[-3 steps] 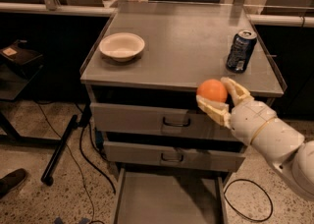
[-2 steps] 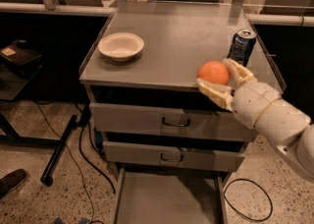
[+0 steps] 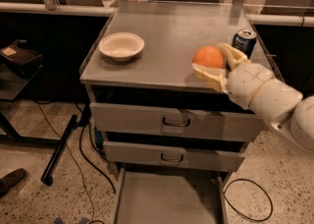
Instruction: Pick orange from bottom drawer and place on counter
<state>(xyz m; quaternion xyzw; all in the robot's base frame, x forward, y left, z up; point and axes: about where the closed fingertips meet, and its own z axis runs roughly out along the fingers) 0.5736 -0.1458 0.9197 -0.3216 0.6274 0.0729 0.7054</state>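
Observation:
The orange (image 3: 208, 56) is held between the fingers of my gripper (image 3: 214, 63), just above the front right part of the counter (image 3: 171, 31). The gripper is shut on the orange, one cream finger (image 3: 208, 76) below and one behind it. My white arm comes in from the right. The bottom drawer (image 3: 169, 196) stands pulled open at the bottom of the view, its flat floor bare.
A cream bowl (image 3: 121, 45) sits on the counter's left side. A dark blue can (image 3: 244, 41) stands at the counter's right edge, just behind the gripper. The two upper drawers (image 3: 174, 121) are shut. Cables and a black pole lie on the floor at left.
My gripper has carried the orange up and back, from in front of the top drawer to over the counter's front right part.

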